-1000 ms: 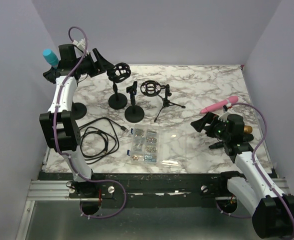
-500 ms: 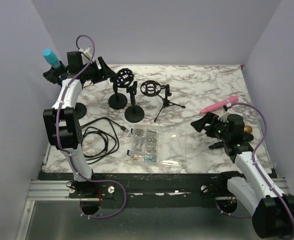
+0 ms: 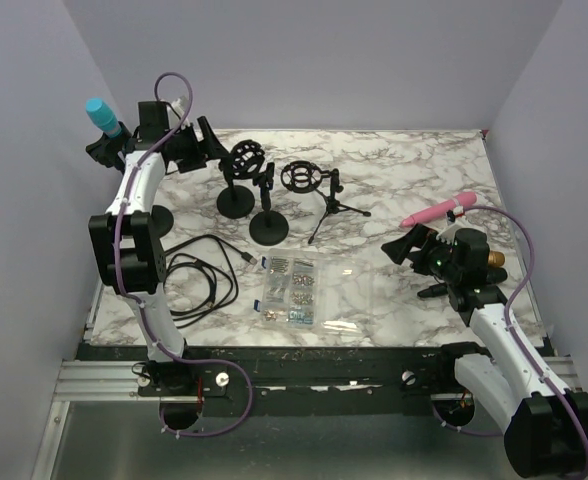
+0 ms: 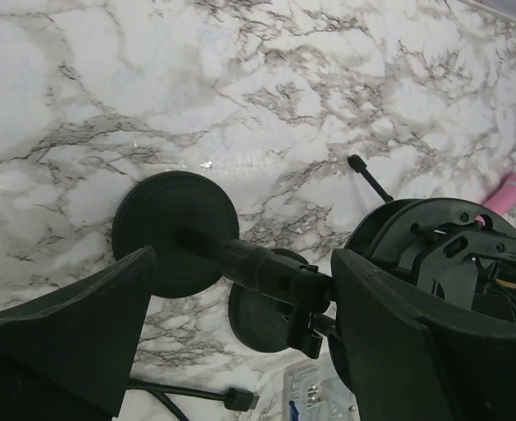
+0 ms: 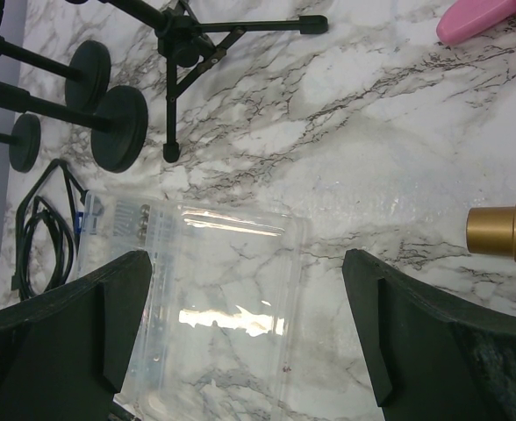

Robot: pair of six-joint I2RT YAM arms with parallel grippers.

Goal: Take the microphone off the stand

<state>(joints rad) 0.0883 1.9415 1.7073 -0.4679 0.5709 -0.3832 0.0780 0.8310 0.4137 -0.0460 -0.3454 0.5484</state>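
A teal microphone (image 3: 100, 114) stands tilted in a black stand clip at the far left; its round base (image 3: 158, 220) is on the table. My left gripper (image 3: 214, 145) is open, to the right of that microphone, beside an empty shock-mount stand (image 3: 244, 157). In the left wrist view the gripper (image 4: 240, 281) has that stand's black stem (image 4: 271, 272) between its spread fingers, not touching them. My right gripper (image 3: 399, 248) is open and empty over the table, to the right of a clear plastic box (image 5: 214, 289). The right gripper also shows in the right wrist view (image 5: 245, 272).
A pink microphone (image 3: 439, 210) and a gold one (image 3: 495, 258) lie at the right. A second round-base stand (image 3: 268, 226) and a tripod stand with shock mount (image 3: 314, 190) are mid-table. A coiled black cable (image 3: 194, 280) and the parts box (image 3: 294, 290) lie in front.
My left arm has moved down beside the shock-mount stand. The right arm has not moved.
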